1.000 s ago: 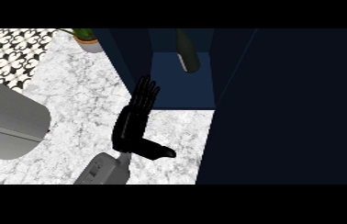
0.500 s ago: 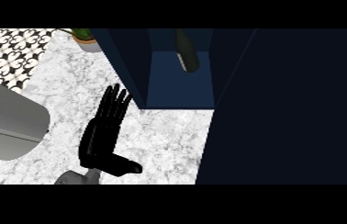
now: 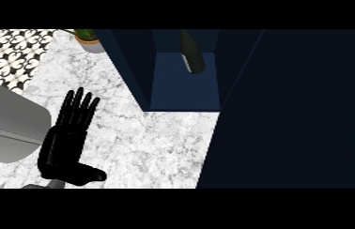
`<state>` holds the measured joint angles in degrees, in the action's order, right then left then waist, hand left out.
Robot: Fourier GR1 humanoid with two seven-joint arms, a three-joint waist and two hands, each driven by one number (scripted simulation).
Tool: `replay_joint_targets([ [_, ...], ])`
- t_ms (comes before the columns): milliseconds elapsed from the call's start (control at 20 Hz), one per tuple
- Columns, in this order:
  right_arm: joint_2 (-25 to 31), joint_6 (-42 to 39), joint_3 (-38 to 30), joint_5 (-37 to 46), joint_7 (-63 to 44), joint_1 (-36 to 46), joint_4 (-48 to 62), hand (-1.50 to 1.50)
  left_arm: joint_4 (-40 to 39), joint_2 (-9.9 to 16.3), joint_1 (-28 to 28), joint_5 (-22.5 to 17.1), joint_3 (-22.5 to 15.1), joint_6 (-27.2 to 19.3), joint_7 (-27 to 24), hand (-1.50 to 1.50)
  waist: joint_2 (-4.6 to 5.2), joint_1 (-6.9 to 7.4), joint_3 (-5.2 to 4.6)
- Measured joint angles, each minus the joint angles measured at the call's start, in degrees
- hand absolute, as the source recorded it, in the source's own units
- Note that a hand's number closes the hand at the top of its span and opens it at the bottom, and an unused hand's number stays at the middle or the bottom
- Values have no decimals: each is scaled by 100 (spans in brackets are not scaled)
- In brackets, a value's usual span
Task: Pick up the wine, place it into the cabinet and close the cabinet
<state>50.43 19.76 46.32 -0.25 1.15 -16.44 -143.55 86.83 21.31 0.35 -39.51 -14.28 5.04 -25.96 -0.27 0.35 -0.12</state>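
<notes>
The white-and-grey marbled counter [image 3: 152, 143] fills the lower left of the head view, and the dark navy-blue cabinet [image 3: 132, 64] rises from its far side, its large door [image 3: 284, 110] swung open and covering the whole right of the view. Inside, on the lighter blue cabinet floor [image 3: 184, 89], stands the dark green glass wine bottle [image 3: 191, 54], upright near the back and apart from both side walls, so the placing looks done and only the closing remains. At the left edge sits a rounded grey metal vessel [image 3: 17, 129], with black-and-white patterned tiles [image 3: 24, 49] beyond it and a small potted plant in a whitish-grey pot [image 3: 88, 38] with an orange rim by the cabinet's left wall. The black left hand [image 3: 66, 139] lies low on the left with fingers straight and together, thumb out, holding nothing; the right hand is not visible. The risk now is probably in the door: a push at a poor angle might slide off its edge, or a quick swing could shake the cabinet and rock the bottle. A pale label [image 3: 186, 60] shows on the bottle, but no writing can be read.
</notes>
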Motion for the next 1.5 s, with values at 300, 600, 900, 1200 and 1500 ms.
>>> replay_joint_targets([
  [300, 9, -88, -12, -5, -154, 191, -16, 150, 124, 448, 240, -350, 490, 388, 101, -150, 3, 13, -6],
  [600, -59, -204, 23, -1, -378, 476, -11, 150, 53, 745, 284, -568, 856, 704, 173, -150, 11, 30, -14],
  [900, -257, -360, -88, -29, -594, 803, 18, 150, 0, 918, 328, -676, 1002, 1011, 223, -150, 29, 110, -23],
  [1200, -660, -505, -358, -91, -978, 1282, 84, 150, -149, 1083, 164, -830, 1157, 1205, 363, -150, 68, 225, -31],
  [1500, -1380, -543, -617, -318, -1675, 2148, 381, 150, -205, 1174, 173, -901, 1222, 1407, 407, -150, 83, 379, -38],
])
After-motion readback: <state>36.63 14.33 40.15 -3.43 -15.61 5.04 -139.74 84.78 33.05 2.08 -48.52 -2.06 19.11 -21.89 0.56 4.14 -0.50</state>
